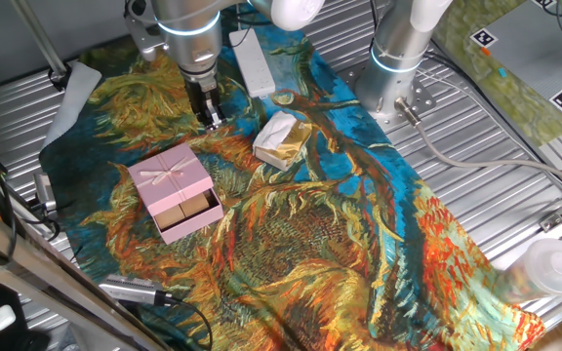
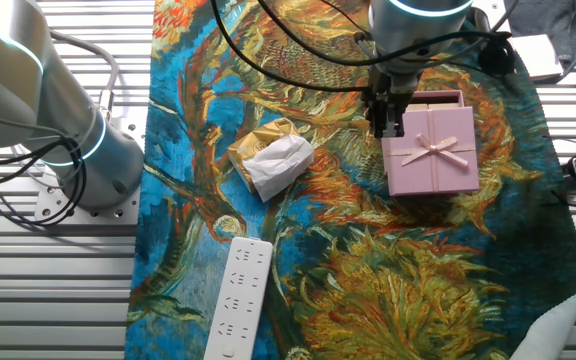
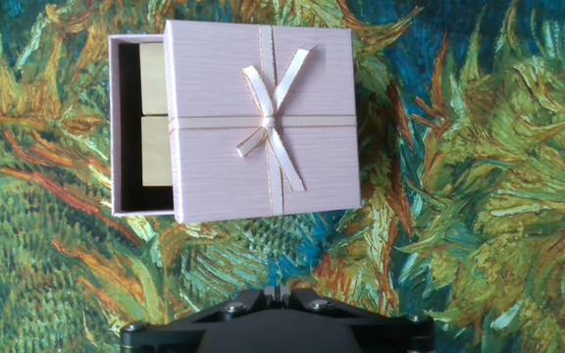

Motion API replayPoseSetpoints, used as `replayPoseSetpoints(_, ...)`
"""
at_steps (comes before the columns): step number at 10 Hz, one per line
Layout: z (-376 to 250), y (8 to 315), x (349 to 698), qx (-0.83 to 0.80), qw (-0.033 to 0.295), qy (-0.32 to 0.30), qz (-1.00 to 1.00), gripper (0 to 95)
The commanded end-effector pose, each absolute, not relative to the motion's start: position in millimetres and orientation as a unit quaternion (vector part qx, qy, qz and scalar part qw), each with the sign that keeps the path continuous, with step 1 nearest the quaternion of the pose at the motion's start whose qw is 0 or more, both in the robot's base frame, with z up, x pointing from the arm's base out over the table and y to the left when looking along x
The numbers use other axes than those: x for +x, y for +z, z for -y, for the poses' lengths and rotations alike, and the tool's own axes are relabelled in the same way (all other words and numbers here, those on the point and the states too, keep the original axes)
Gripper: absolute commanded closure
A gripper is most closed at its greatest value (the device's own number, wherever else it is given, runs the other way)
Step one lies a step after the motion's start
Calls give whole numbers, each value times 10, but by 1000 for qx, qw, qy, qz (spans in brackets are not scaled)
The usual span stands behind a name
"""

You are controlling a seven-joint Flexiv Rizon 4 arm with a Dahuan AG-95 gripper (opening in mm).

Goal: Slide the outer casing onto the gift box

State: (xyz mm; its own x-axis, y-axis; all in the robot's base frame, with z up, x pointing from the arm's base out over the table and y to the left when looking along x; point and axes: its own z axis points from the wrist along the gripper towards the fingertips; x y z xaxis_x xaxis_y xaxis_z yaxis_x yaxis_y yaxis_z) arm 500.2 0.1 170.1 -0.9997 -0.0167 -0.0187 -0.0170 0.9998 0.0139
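The pale pink outer casing [image 1: 169, 175] with a thin ribbon bow lies on the painted cloth and covers most of the gift box. The gift box [image 1: 189, 212] sticks out of one open end, its tan insides showing. In the hand view the casing [image 3: 263, 118] is at top centre and the box [image 3: 143, 127] protrudes to its left. They also show in the other fixed view, casing [image 2: 433, 152] and box [image 2: 435, 100]. My gripper [image 1: 211, 122] hangs above the cloth just beyond the casing, apart from it, jaws shut and empty; its fingertips [image 3: 269, 296] meet at the bottom of the hand view.
A white-and-gold foil packet [image 1: 281, 139] lies right of the gripper. A white power strip [image 1: 252, 60] lies at the cloth's far edge. A second arm's base [image 1: 398, 58] stands at the back right. A clear plastic cup [image 1: 544, 268] lies at the right.
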Motion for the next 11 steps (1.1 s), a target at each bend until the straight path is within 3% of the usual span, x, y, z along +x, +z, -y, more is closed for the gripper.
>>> replayPoseSetpoints(1, 0, 1700, 5000, -22, 9, 7, -1000, 950)
replayPoseSetpoints(11, 0, 1700, 5000, -99, 13, 4, -995, 950)
